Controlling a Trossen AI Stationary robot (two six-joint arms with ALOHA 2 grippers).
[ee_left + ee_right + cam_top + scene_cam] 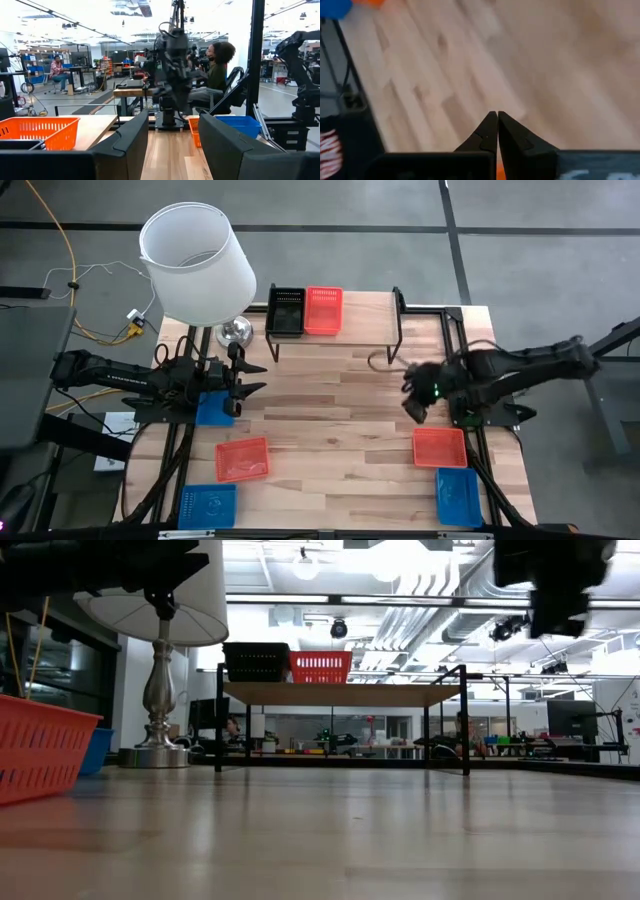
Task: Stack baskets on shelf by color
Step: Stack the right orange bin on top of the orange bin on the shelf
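The shelf (350,330) stands at the table's far edge. A black basket (287,310) and a red-orange basket (323,310) sit side by side on its left end, and both show on the shelf top (340,692) in the low view. My left gripper (252,377) is open and holds nothing. It hovers level at the table's left, with a blue basket (213,408) on the table just under its wrist. My right gripper (412,395) is shut and empty, up above the bare wood right of centre, pointing down (496,116).
A red-orange basket (242,458) and a blue one (207,505) lie near left. Another red-orange (440,447) and blue (458,496) basket lie near right. A white-shaded lamp (197,260) stands far left beside the shelf. The table's middle (330,405) is bare wood. People sit beyond the table (217,65).
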